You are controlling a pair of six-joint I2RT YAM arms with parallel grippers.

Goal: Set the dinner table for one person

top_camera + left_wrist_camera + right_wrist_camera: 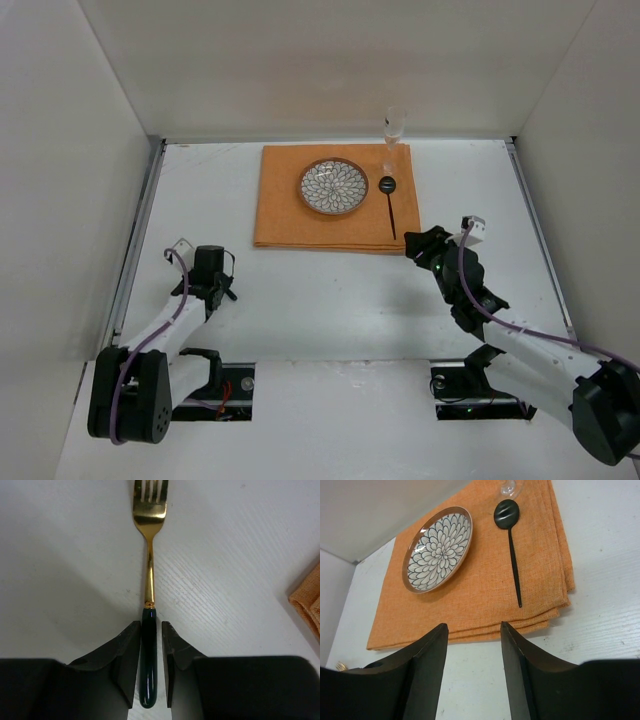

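Observation:
The dinner table (330, 300) is a white top. On it lies an orange mat (290, 215) with a patterned plate (333, 186), a black spoon (389, 200) to the plate's right and a clear glass (393, 130) at the mat's far right corner. A fork (149, 555) with a gold head and dark green handle lies on the table. My left gripper (151, 625) stands narrowly around the handle; a thin gap shows on the right side. It is at the table's left (218, 288). My right gripper (472, 627) is open and empty just before the mat's near right corner (418, 243).
White walls enclose the table on three sides. Metal rails (140, 230) run along its edges. The mat's corner (307, 605) shows at the right of the left wrist view. Bare tabletop lies between the two arms.

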